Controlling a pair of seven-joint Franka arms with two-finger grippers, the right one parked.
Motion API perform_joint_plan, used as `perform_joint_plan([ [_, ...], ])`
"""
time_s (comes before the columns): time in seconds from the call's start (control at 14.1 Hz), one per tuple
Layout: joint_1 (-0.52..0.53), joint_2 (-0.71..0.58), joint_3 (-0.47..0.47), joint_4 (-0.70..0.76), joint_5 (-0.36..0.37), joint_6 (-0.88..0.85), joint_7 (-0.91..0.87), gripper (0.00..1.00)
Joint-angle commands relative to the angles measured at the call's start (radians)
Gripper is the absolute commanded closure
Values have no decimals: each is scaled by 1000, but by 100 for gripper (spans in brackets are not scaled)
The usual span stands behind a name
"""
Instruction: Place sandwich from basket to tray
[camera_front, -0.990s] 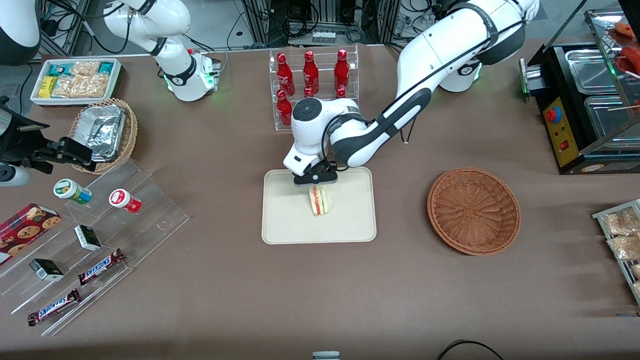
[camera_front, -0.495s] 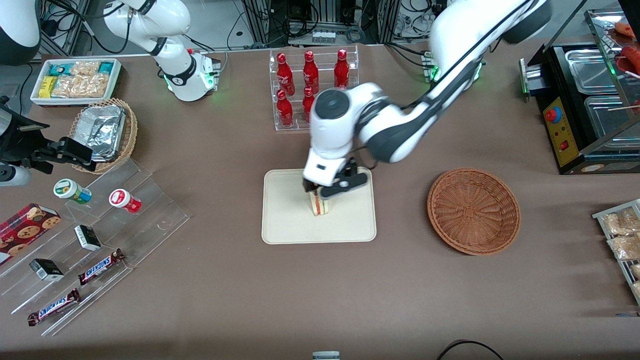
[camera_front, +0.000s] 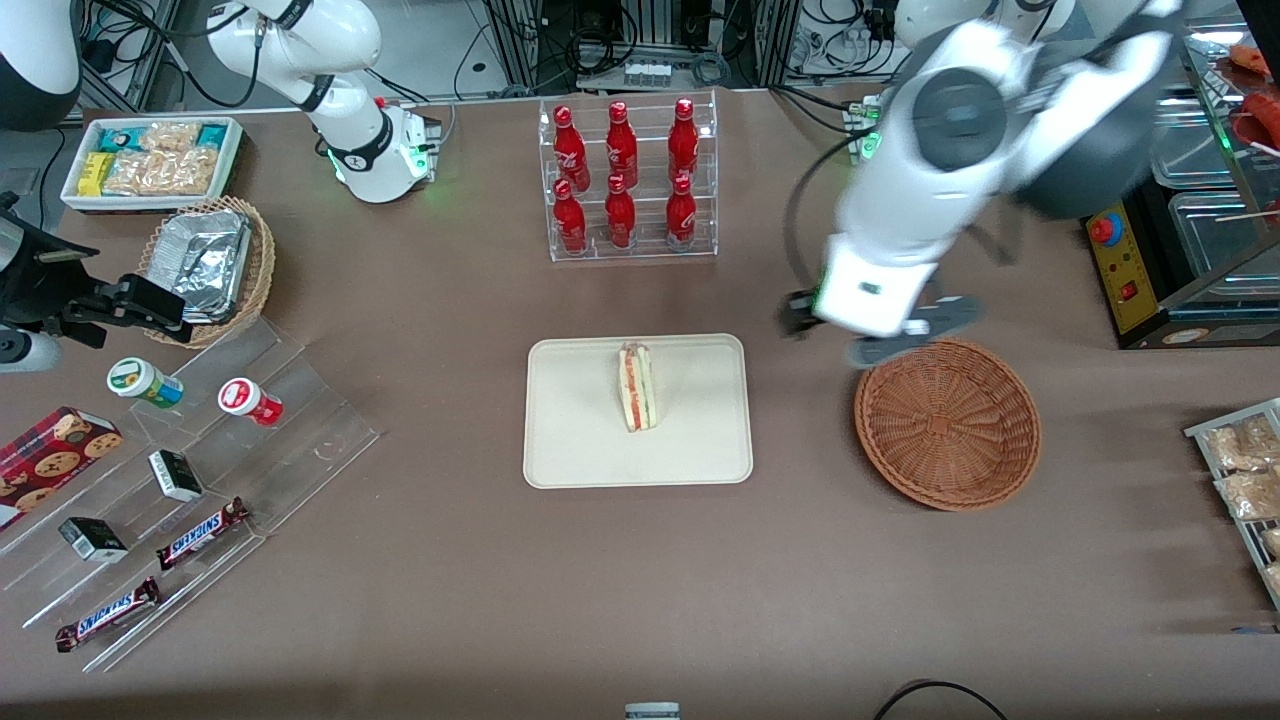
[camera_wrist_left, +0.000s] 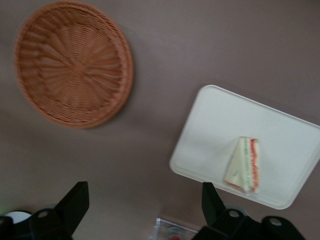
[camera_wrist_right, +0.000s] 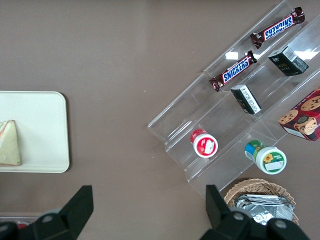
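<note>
Resting on tray (camera_front: 570, 440), sandwich (camera_front: 637, 387) clear of gaping jaws

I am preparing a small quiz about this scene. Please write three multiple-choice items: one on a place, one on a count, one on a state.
1. Where is the sandwich?
A. in the basket
B. on the tray
C. in the hand

2. How many red bottles stand in the clear rack?
A. four
B. six
C. eight

3. How is the hand?
A. open, holding nothing
B. shut on a bottle
C. shut on a snack bar

Key:
1 B: the sandwich lies on the tray; the basket is empty.
2 B: two rows of three red bottles.
3 A: the hand, above the table near the basket, has its fingers spread.
</note>
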Motion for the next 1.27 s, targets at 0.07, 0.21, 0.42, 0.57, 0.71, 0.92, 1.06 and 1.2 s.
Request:
perform_joint_plan([
  [0.07,66,-82,82,-35,-42,-86,233,1],
  [0.21,25,-144,254,-41,-124,-103,405,1],
  [0.42,-120,-187,569,-50,-162,-167,690,1],
  [0.57,-167,-210,684,-67,-162,-177,803,1],
  [0.71,-170,-246,727,-113,-162,-171,907,1],
  [0.92,-173,-233,745,-102,-146,-161,926,1],
  [1.06,-173,-216,723,-81,-145,-161,926,1],
  [1.2,-173,-211,702,-67,-116,-161,917,1],
])
